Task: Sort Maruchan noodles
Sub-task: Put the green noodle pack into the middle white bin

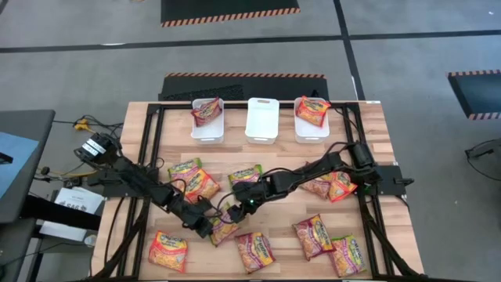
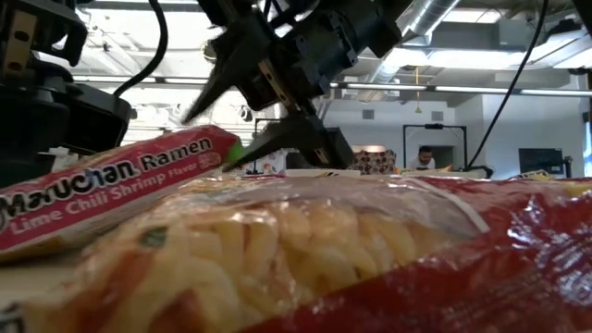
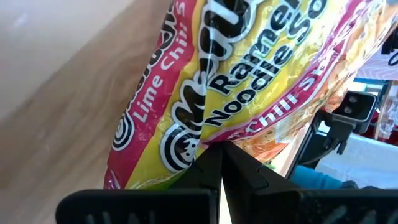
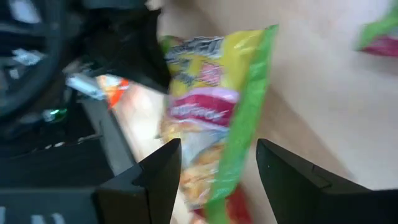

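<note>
Handover looks underway mid-table: left gripper clamped on the lime chili shrimp packet, right gripper spread wide just beside it (best closing squarely on the packet's free edge).

In the low view, most of the desk is blocked by a close noodle packet, itself cut off by the bottom and right edges. In the right wrist view, a green-edged packet is blurred, its print unreadable. In the left wrist view, the lime chili packet is cropped by the top edge.
</note>
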Tool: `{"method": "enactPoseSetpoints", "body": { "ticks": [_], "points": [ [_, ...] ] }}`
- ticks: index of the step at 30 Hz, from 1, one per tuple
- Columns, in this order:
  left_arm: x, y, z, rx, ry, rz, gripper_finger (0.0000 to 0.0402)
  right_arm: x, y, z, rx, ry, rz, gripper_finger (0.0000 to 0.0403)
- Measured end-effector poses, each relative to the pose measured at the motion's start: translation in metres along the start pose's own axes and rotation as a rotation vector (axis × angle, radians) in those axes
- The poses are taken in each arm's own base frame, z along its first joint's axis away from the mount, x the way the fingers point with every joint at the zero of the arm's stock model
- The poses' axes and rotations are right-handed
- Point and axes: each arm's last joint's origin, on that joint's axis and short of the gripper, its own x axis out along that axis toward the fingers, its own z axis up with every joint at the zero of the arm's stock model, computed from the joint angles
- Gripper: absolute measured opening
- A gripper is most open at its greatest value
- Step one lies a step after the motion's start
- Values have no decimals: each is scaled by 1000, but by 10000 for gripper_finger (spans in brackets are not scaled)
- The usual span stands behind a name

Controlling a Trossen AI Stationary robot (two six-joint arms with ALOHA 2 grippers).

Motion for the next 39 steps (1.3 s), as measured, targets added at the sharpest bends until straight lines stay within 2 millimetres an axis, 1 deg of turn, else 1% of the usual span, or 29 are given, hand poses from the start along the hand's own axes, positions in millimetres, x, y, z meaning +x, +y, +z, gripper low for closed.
{"method": "enactPoseSetpoints", "body": {
  "ticks": [3,8,15,21,23,26,31,34,39],
  "points": [
    [0,0,4,-6,-14,2,0,-1,-4,1,10,6,-32,234],
    [0,1,11,3,-36,4,0,-2,-3,7,10,-23,-5,234],
    [-1,3,22,6,-87,8,0,-2,-6,8,27,-21,-31,234],
    [-2,-1,31,30,-145,-42,0,-4,-13,13,70,-18,-76,234],
    [-2,-1,33,25,-154,-45,0,-5,-15,15,90,-17,-89,228],
    [-2,-1,35,22,-163,-47,0,-5,-15,15,93,-17,-90,199],
    [-2,-4,35,24,-172,-74,0,-6,-13,16,90,-23,-78,119],
    [-2,-6,35,34,-173,-91,0,-6,-14,16,74,-24,-85,81],
    [-5,-11,36,65,-176,-138,0,-6,-15,15,62,-15,-88,56]
  ]
}}
